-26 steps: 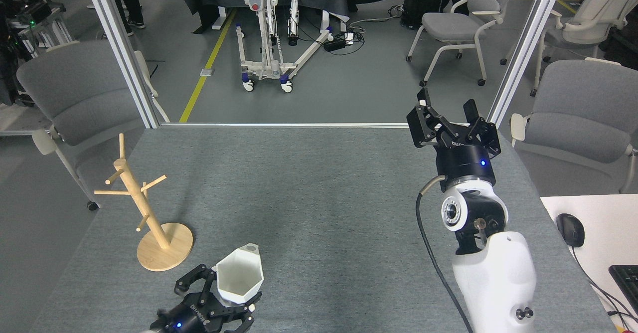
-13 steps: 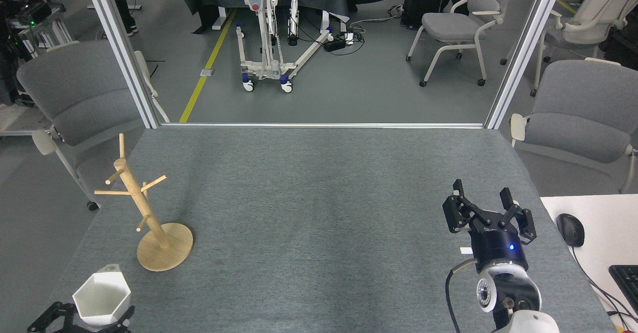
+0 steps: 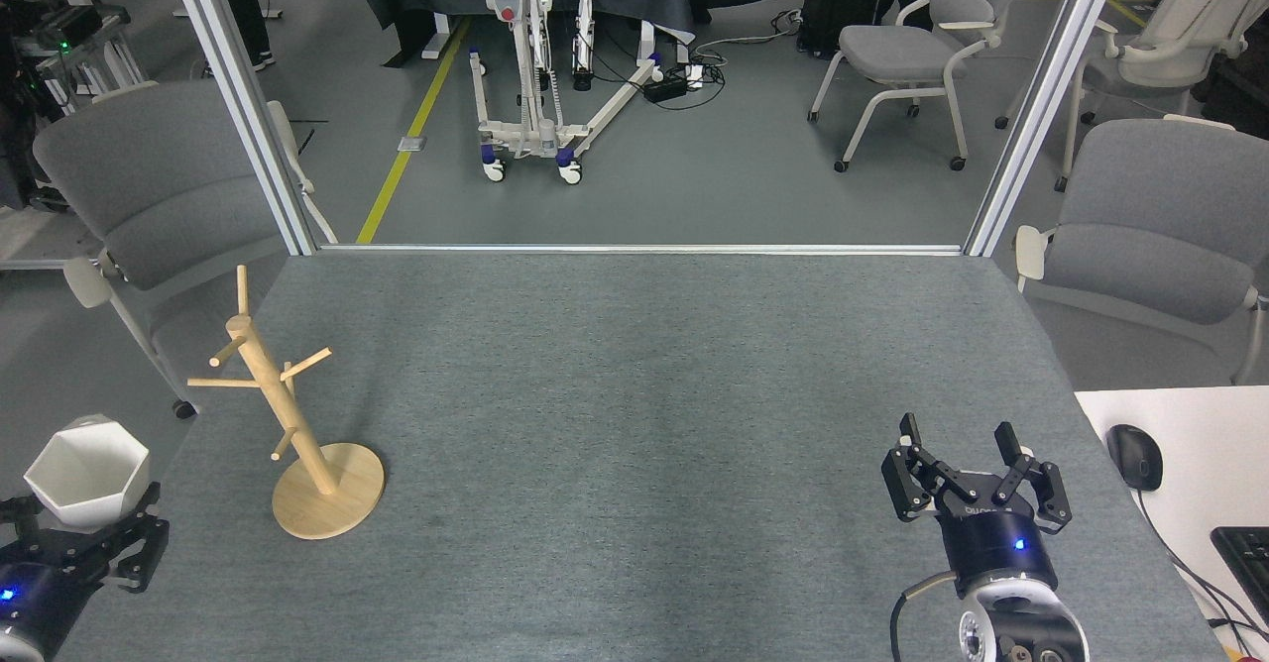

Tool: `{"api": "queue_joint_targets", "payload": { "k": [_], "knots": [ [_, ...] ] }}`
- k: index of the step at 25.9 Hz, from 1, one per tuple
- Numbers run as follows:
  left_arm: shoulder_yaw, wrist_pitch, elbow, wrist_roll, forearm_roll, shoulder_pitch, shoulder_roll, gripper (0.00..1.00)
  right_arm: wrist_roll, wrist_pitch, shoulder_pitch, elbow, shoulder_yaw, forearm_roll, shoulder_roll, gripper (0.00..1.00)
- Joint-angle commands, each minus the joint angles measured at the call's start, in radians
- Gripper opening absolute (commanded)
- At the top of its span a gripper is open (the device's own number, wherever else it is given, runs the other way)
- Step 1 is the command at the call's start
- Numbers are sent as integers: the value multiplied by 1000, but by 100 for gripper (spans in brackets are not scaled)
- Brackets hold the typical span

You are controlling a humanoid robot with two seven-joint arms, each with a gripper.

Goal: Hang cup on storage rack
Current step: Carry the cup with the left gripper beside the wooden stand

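Jaws of the left gripper (image 3: 84,533) are closed around the base of the small white faceted cup (image 3: 87,469), which has swung from in front of the light wooden mug-tree rack (image 3: 288,414) to its left, beyond the grey desk (image 3: 644,424) edge. The right gripper (image 3: 974,474) has pulled back low, jaws spread and empty. Hanging likely comes next.
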Motion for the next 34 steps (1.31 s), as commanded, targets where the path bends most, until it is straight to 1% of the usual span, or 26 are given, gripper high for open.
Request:
{"api": "queue_joint_targets", "payload": {
  "k": [1, 3, 9, 14, 16, 20, 24, 27, 34],
  "knots": [
    [1, -1, 3, -11, 0, -29, 6, 0, -24, -13, 1, 16, -2, 0, -4, 99],
    [1, -13, -2, -11, 2, -31, 6, 0, -26, -13, -1, 31, -2, -1, -11, 99],
    [-4, -111, -42, -17, 8, -31, -9, 0, -27, -13, -6, 54, -2, -1, -11, 99],
    [-10, -113, -33, -43, 6, -63, -37, 0, -27, -13, -9, 62, -2, -1, -12, 99],
    [-17, -113, -28, -62, 6, -80, -37, 0, -27, -12, -9, 64, -2, -3, -14, 99],
    [-25, -113, -25, -63, 5, -92, -37, 0, -27, -12, -12, 73, -1, -3, -12, 99],
    [-30, -116, -28, -65, 5, -92, -37, 0, -27, -13, -15, 88, 1, -1, -12, 99],
    [-65, -114, -30, -65, 2, -93, -34, 0, -27, -13, -13, 88, 1, -1, -12, 99],
    [-70, -116, -39, -65, 0, -93, -34, 0, -27, -13, -16, 88, 1, -1, -12, 99]
  ]
}}
